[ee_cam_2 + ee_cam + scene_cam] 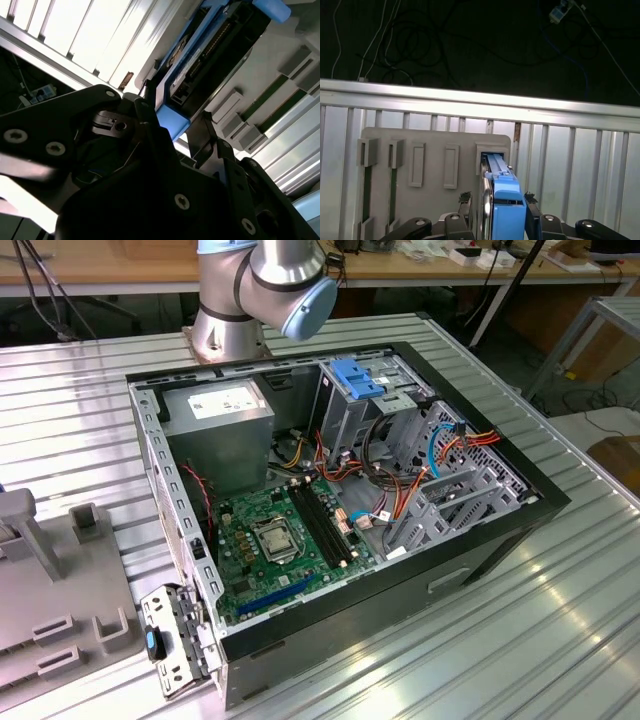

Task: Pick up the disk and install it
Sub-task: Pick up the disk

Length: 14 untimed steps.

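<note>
The gripper (497, 198) has its jaws open astride the disk (506, 210). A sliver of the grey holder (430, 145) shows between one fingertip (465, 197) and the disk's face, and the other fingertip is just beside the blue carrier. The disk stands on edge in the holder's end slot, its long axis running straight away from the jaws into that slot, so I judge the free way out is back along the gripper's own line. The holder's other slots stand apart on one side, and the ribbed table (580, 150) lies bare on the other.
</note>
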Available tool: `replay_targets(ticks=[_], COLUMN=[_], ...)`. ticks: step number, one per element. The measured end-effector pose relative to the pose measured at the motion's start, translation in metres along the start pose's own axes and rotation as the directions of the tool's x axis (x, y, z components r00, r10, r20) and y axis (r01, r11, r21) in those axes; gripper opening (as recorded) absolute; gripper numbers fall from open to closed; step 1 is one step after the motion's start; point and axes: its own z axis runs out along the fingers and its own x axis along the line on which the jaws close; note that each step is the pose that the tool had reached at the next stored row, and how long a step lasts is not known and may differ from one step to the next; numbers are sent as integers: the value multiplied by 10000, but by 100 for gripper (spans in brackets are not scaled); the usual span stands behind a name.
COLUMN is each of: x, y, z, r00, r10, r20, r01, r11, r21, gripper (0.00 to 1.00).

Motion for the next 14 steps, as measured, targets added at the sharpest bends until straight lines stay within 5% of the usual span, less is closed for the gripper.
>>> replay_targets(ticks=[4, 7, 14], x=[0, 0, 0], y=[1, 1, 1], z=[4, 4, 6], r00=[10000, 10000, 10000], r10=[52, 54, 65], r20=[-1, -1, -1], r01=[-52, -54, -65], r11=[10000, 10000, 10000], r21=[2, 1, 2], gripper=[50, 38, 38])
